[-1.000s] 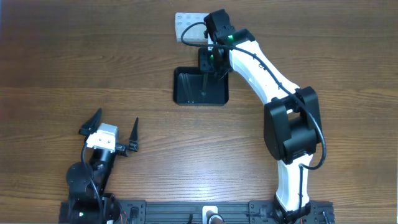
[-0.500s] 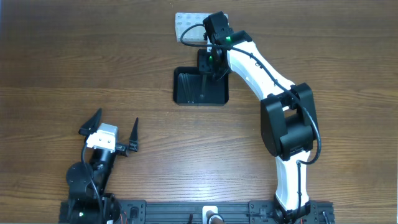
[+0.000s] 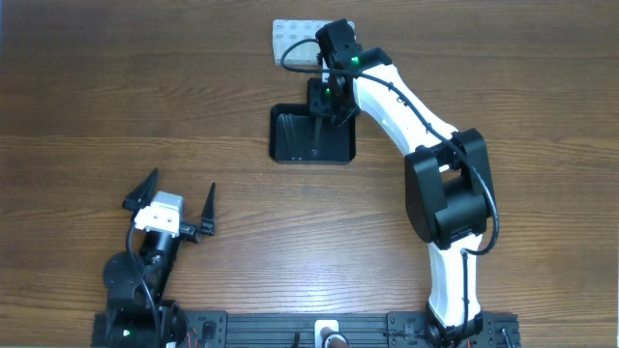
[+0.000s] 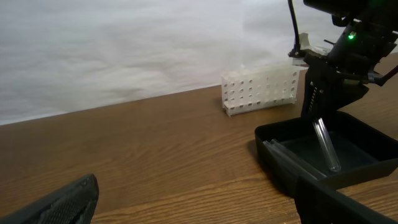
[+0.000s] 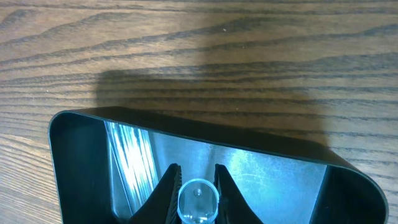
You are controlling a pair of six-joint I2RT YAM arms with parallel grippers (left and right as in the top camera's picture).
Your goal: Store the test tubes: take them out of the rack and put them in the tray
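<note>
Black tray (image 3: pixel 290 147) beside white rack (image 3: pixel 290 39). Right end effector (image 3: pixel 326 97) above tray, pinched clear test tube (image 4: pixel 326 144), lower end inside tray. Arm had edged slightly downward within last second; release judged imminent. Left end effector (image 3: pixel 184 180) wide, well apart from tray.

The left arm (image 3: pixel 145 266) sits folded low over its base, with its wrist aimed away from the base. The left gripper (image 3: pixel 182 184) has its fingers (image 4: pixel 59 202) spread wide apart and nothing between them. The right arm (image 3: pixel 401 101) stretches far forward and across toward the middle, with its elbow bent and its wrist tipped downward. The right gripper (image 5: pixel 196 169) points down, its fingers (image 5: pixel 169 186) drawn close together and clamped on either side of a test tube (image 5: pixel 198 200).
</note>
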